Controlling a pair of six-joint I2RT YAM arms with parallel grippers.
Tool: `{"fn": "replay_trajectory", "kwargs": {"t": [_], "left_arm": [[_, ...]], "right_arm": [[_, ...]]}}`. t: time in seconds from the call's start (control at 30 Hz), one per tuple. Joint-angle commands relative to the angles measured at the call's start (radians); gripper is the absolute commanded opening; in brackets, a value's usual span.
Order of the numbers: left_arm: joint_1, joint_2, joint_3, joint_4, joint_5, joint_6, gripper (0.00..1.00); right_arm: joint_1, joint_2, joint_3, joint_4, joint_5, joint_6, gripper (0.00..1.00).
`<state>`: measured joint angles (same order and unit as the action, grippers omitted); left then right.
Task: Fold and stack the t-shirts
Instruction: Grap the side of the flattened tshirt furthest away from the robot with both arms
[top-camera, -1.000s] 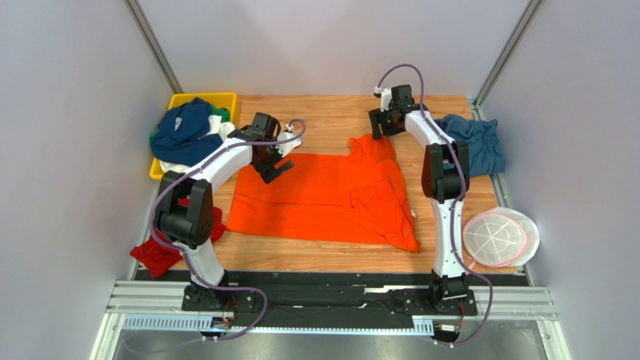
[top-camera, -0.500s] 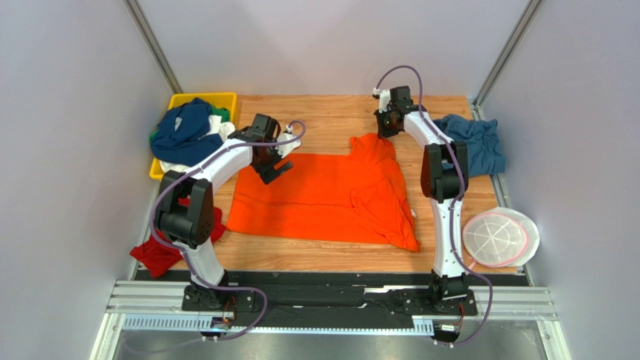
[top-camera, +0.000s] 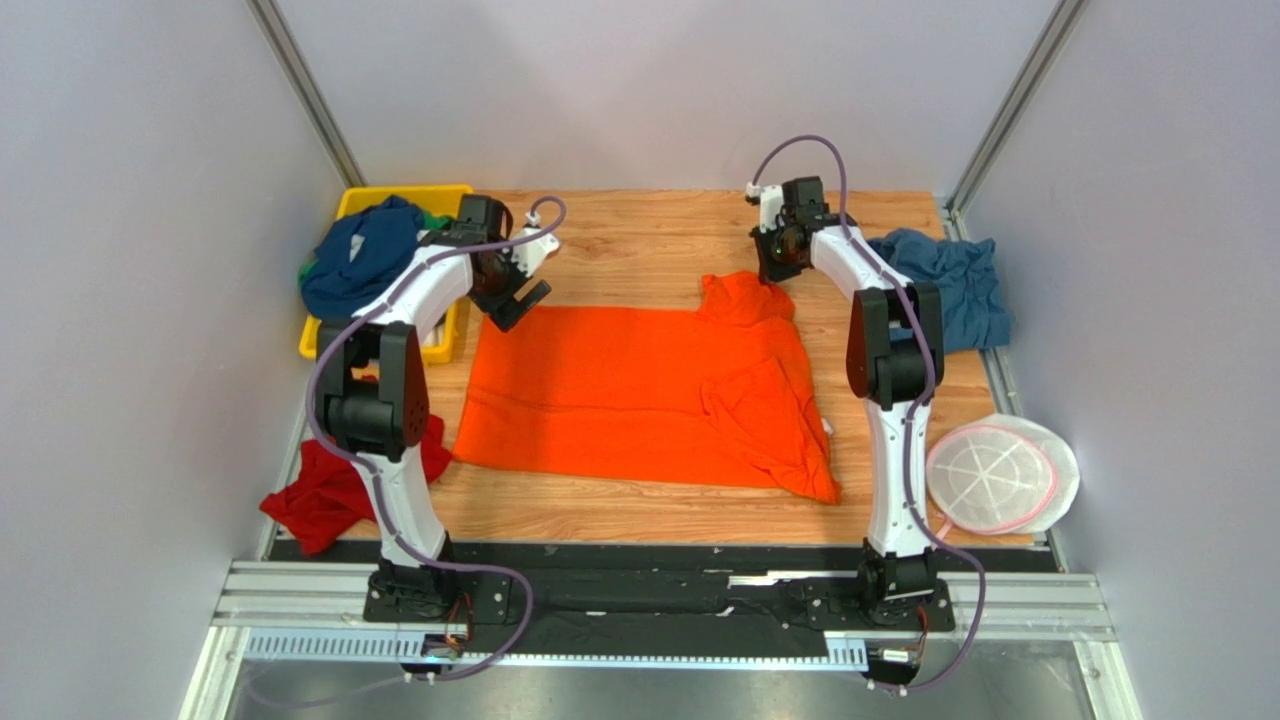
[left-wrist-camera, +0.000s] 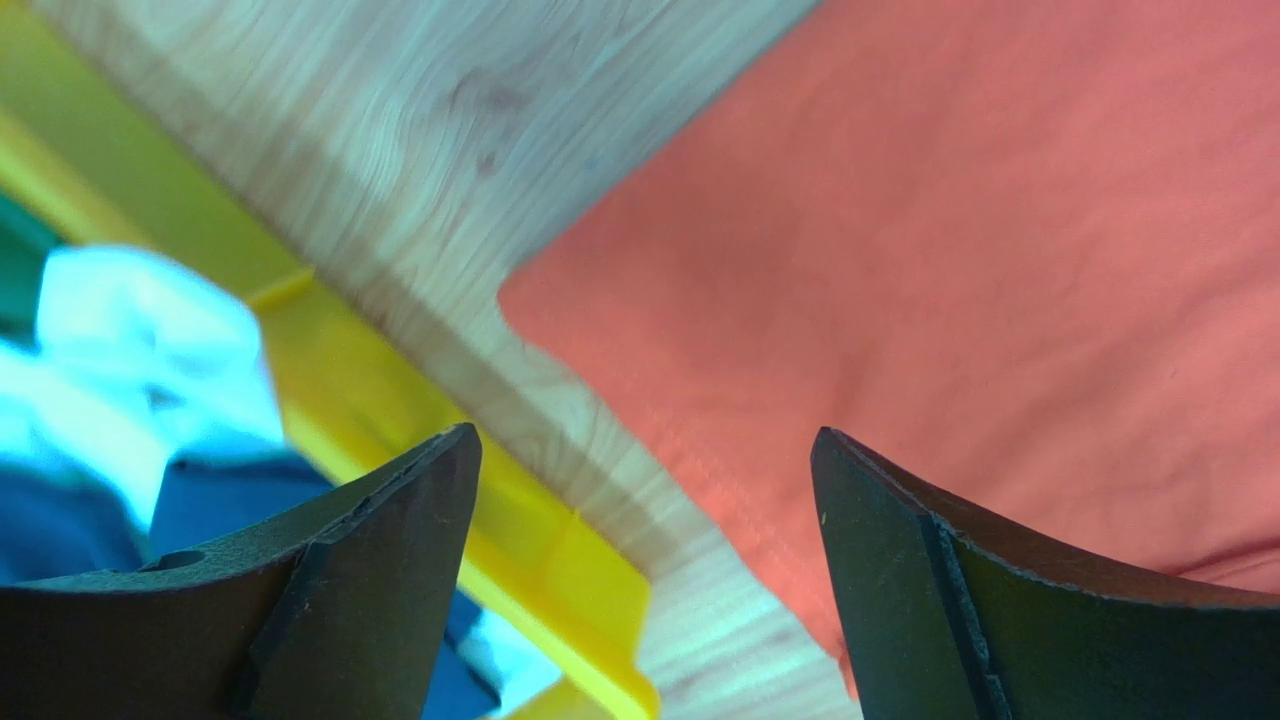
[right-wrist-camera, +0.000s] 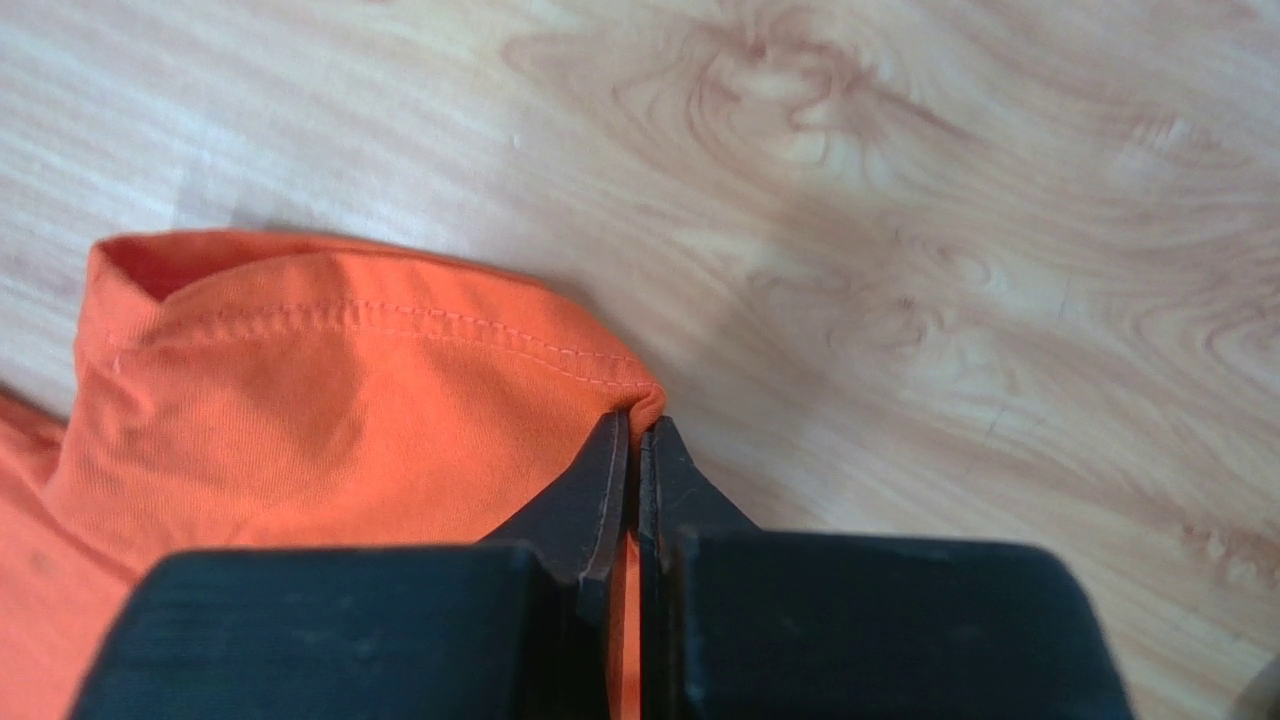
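Your right gripper (right-wrist-camera: 633, 438) was pinched shut on the far sleeve hem of the orange t-shirt (top-camera: 646, 398); the shirt lay lengthwise left-to-right across the table (top-camera: 661, 225); your left gripper (left-wrist-camera: 643, 438) hung open above its far-left corner.

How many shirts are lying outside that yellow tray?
3: the orange shirt spread mid-table, the blue shirt crumpled at the far right edge, the red shirt at the near left edge. The yellow tray holds a heap; some may be hidden.
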<state>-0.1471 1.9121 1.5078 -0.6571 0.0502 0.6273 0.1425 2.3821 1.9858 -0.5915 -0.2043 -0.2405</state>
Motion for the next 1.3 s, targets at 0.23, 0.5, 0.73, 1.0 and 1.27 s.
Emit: {"fn": "replay_trajectory", "kwargs": {"t": [0.23,0.5,0.73,1.0,1.27], "left_arm": [[0.040,0.202,0.219,-0.081,0.175,0.071,0.87],[0.076,0.234,0.261,-0.076,0.178,0.081,0.87],[0.109,0.271,0.299,-0.110,0.201,0.107,0.87],[0.141,0.355,0.405,-0.217,0.250,0.144,0.83],[0.141,0.404,0.445,-0.265,0.266,0.169,0.76]], "right_arm": [[-0.006,-0.176,-0.102,-0.025,0.040,-0.077,0.00],[-0.006,-0.198,-0.130,-0.037,0.032,-0.085,0.00],[-0.004,-0.204,-0.156,-0.033,0.034,-0.086,0.00],[-0.003,-0.239,-0.176,-0.030,0.029,-0.086,0.00],[-0.004,-0.259,-0.199,-0.034,0.025,-0.091,0.00]]}}
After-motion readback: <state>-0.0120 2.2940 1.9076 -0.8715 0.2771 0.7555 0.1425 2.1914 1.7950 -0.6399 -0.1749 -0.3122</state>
